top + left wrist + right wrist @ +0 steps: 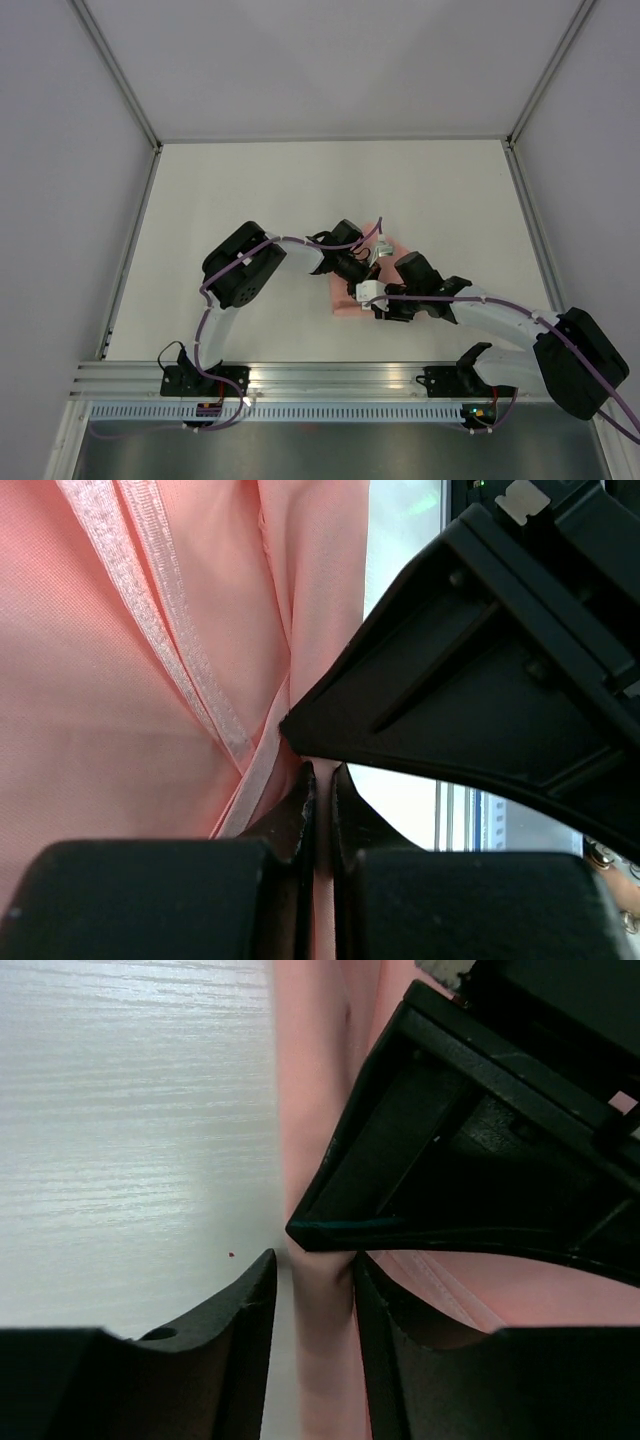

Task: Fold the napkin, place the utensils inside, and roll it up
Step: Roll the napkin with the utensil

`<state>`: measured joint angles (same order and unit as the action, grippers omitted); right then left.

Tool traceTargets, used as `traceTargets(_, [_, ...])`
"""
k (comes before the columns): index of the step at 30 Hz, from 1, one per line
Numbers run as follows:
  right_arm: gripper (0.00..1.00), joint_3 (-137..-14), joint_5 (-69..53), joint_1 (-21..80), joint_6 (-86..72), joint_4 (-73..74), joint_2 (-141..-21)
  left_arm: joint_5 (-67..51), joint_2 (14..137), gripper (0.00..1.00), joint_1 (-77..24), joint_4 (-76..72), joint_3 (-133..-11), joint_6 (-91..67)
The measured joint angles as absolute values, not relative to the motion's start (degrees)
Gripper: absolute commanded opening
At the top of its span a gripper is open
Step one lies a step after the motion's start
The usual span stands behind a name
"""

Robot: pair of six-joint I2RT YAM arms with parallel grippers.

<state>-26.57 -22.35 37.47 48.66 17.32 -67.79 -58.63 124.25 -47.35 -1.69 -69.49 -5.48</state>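
The pale pink napkin (345,304) lies mid-table, mostly covered by both grippers. My left gripper (362,268) comes in from the left and is shut on a thin fold of the napkin (120,730), pinched between its tips (322,772). My right gripper (378,290) meets it from the right. Its jaws (315,1260) straddle a rolled pink edge of the napkin (310,1080); one finger touches the cloth and a slit of table shows beside the other. Each wrist view shows the other gripper's black finger (480,680) (480,1160) just above the tips. The utensils are hidden.
The white table (250,200) is walled by pale panels at the back and sides. An aluminium rail (330,378) with both arm bases runs along the near edge.
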Motion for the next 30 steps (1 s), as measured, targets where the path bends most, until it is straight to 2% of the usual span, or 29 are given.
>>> traceTargets(6, [0.22,-26.57,-21.69,38.13,47.4,14.87,-69.14,-59.13,124.42,0.02,-47.24,-1.28,-69.49,-6.09])
traceTargets(9, [0.12,-26.57,-21.67,38.15,47.05,14.52,-69.45,-59.37,124.46,0.13,-47.07,-1.13,-69.43,-6.2])
traceTargets(13, [0.03,-26.57,-21.93,38.15,47.0,14.0,-69.87,-58.96,124.07,0.26,-46.89,-1.02,-69.04,-6.39])
traceTargets(15, [0.0,-26.59,-22.24,38.17,47.09,13.56,-70.15,-57.98,123.11,0.29,-46.83,-0.84,-68.36,-6.61])
traceTargets(19, [0.01,-26.59,-22.7,38.41,47.2,12.45,-70.83,-54.37,120.01,0.38,-46.85,0.38,-66.7,-6.83])
traceTargets(25, [0.0,-26.87,-23.35,38.39,47.22,10.28,-72.25,-48.27,116.22,0.4,-47.0,2.15,-65.12,-7.07])
traceTargets(30, [0.0,-28.1,-24.82,37.89,47.79,9.91,-74.26,-41.69,110.19,0.38,-45.98,-3.7,-58.02,-11.31])
